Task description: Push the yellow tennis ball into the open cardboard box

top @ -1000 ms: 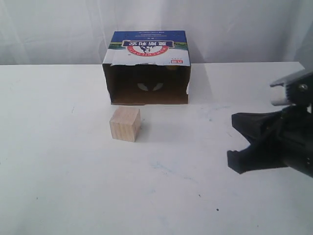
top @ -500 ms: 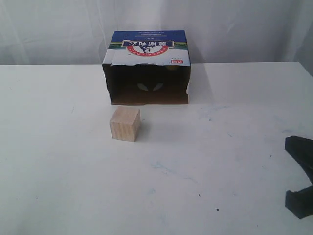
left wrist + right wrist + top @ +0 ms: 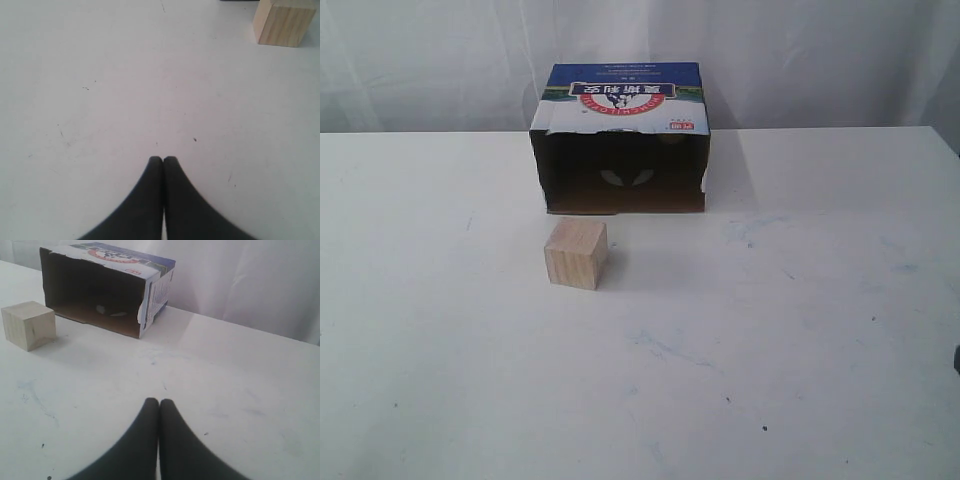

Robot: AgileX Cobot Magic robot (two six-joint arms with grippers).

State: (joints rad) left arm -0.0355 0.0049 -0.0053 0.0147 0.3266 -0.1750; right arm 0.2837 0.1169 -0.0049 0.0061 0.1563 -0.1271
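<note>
On the white table (image 3: 440, 350), ext. view, left to right: a pale wooden cube (image 3: 576, 254) sits a bit left of ctr, flat on one face. It is near the front of the open cardboard box (image 3: 623, 95) but not touching; a strip of tabletop shows between them. The box lies at back-ctr w/ its open mouth toward the camera, dark inside, two pale shapes on its back wall. Its top panel is blue/white/red print w/ the characters upside down. A white curtain (image 3: 820, 60) hangs behind. The right part of the table shows a few faint blue marks. A tiny dark sliver sits at the far right edge, too small to identify.

The yellow tennis ball shows in no view, and the box interior is too dark to tell if it's in there.

Left wrist view: the left gripper (image 3: 163, 160) has its black fingers pressed tip to tip, no gap, nothing between them, over the tabletop. The cube is ahead and off to one side, well apart.

Right wrist view: the right gripper (image 3: 159, 401) is the same, fingers together, gripping nothing. The box mouth and cube lie ahead, well apart from it.
</note>
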